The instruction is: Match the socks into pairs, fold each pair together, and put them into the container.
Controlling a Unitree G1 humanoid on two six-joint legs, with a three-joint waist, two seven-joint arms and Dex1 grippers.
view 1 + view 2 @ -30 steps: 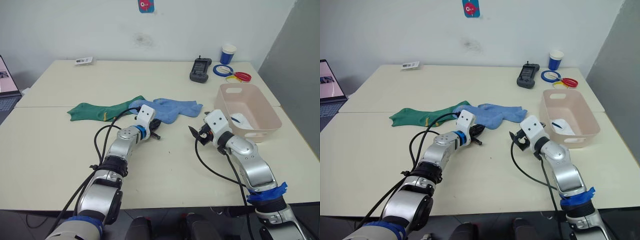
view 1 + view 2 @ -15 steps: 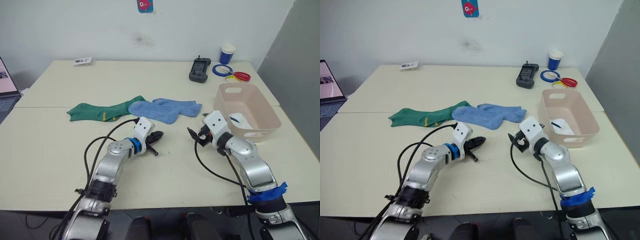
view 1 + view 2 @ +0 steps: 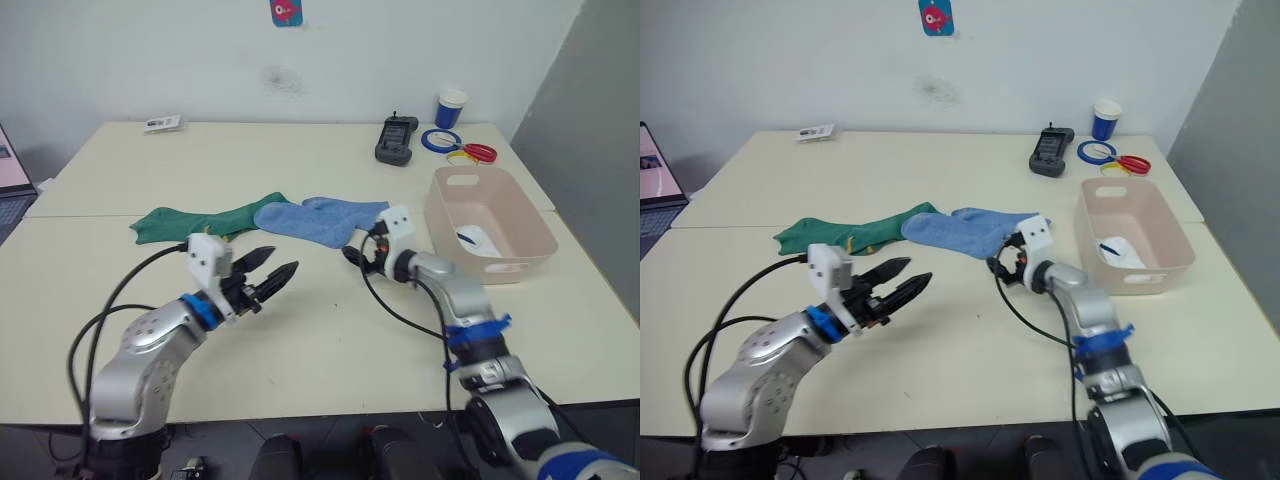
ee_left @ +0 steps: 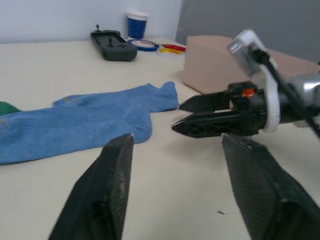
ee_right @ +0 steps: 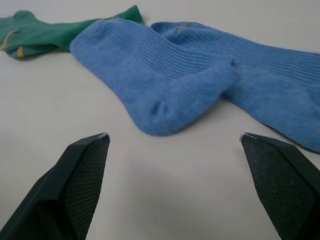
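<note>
Cream surface (image 3: 330, 330), one white sock (image 3: 470, 238) already lying in the pink container (image 3: 530, 225); blue socks (image 3: 310, 217) and green socks (image 3: 190, 220) unfolded mid-surface. Right gripper (image 3: 350, 254) beside the blue pair, fingers apart; left gripper (image 3: 272, 272) empty, fingers apart. Most folding apparently remaining.

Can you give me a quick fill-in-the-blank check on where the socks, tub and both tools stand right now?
1. The pale pink-beige plastic tub holds the folded ____ socks.
2. The light blue ankle socks lie on the cream table overlapping the dark ____ socks.
3. The right tool points at the light blue ankle socks with its fingers ____.
4. The left tool holds ____.

Missing words: white; green; open; nothing
</note>
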